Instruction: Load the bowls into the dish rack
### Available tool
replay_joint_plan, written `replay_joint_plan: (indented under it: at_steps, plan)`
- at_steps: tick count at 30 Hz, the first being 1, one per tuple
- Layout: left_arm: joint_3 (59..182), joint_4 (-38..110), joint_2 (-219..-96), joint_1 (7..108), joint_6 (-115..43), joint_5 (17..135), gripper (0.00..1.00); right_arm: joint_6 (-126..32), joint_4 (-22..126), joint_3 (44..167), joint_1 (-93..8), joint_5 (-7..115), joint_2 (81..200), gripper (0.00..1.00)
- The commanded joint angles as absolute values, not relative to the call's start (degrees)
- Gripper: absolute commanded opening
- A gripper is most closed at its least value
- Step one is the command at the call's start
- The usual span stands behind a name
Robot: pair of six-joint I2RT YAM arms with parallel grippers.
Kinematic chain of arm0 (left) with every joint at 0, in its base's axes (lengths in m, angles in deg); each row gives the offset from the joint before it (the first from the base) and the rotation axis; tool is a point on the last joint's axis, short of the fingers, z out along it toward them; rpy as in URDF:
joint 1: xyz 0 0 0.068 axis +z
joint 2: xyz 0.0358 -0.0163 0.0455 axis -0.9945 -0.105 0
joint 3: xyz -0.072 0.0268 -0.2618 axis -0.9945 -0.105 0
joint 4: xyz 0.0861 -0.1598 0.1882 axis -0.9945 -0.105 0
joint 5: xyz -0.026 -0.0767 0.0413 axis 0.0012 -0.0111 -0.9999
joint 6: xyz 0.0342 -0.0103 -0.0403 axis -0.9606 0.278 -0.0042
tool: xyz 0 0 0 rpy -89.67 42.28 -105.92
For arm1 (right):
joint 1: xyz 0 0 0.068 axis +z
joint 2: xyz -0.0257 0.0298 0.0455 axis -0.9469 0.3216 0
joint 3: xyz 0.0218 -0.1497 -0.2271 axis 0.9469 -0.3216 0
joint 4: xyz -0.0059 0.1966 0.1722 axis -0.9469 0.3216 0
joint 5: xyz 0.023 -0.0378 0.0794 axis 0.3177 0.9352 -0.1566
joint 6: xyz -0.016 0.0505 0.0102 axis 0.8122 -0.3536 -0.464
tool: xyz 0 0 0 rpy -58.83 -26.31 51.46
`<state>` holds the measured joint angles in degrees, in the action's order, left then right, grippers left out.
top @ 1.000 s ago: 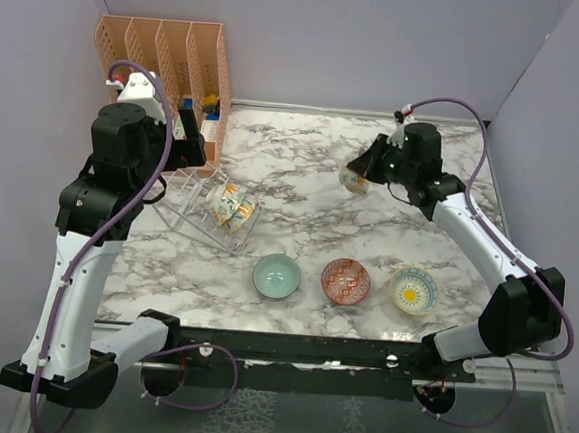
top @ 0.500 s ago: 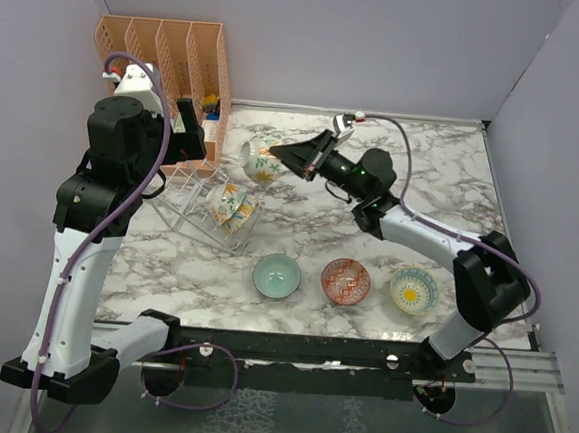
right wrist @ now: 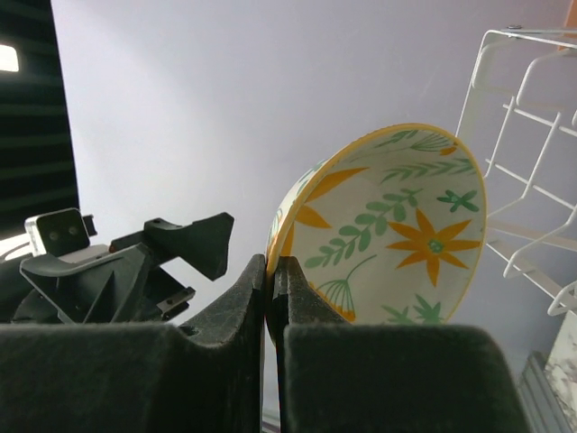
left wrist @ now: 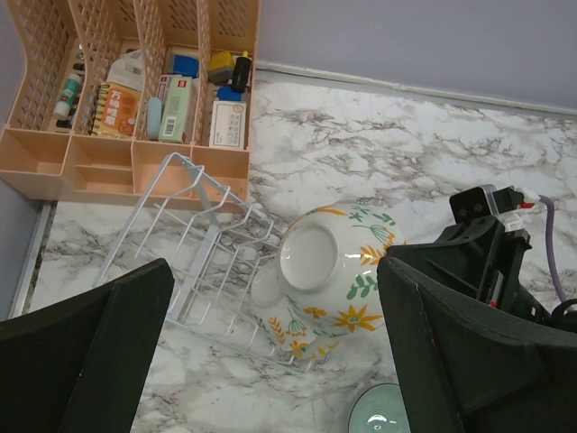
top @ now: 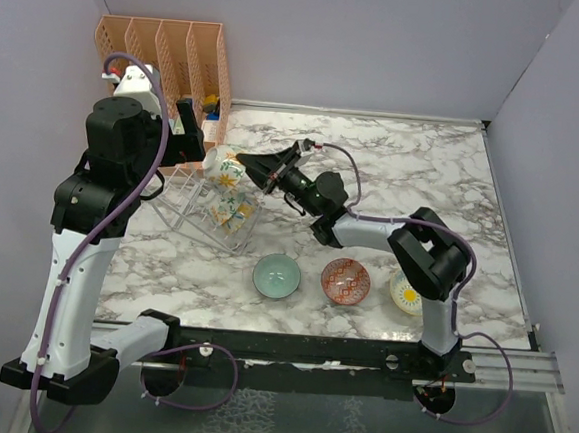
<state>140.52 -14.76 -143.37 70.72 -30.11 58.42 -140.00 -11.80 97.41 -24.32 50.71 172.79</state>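
Right pincer (right wrist: 273, 271) clamps dark padded fingers on the glossy rim of a round cream flowered bowl (top: 223, 165), tilted above the thin wire dish rack (left wrist: 185, 239). Left pincer (left wrist: 279, 356) stands with its blunt fingers wide apart.

Left arm (top: 73, 260) and right arm (top: 369, 226) of white links with black joint housings, purple cables (top: 162, 151) looping along each (a white connector at the wrist), black matte fingers (right wrist: 216, 361), black base rail (top: 299, 348)
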Motion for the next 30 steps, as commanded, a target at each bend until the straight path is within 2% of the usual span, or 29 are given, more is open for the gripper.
replay_joint_plan:
  at_steps: [1,20,30]
  plan:
    - [141.12,-14.99,-142.27,70.35,-30.11,59.72,0.99,-146.62,-21.27,99.16,-22.52,55.88,175.33,0.01]
    - [139.83,-15.51,-140.31,70.35,-30.94,58.62,0.99,-149.25,-17.84,98.13,-19.43,56.68,180.61,0.02]
    - [139.73,-15.69,-140.03,70.35,-31.22,57.9,0.99,-150.1,-17.43,100.95,-19.38,55.25,184.73,0.08]
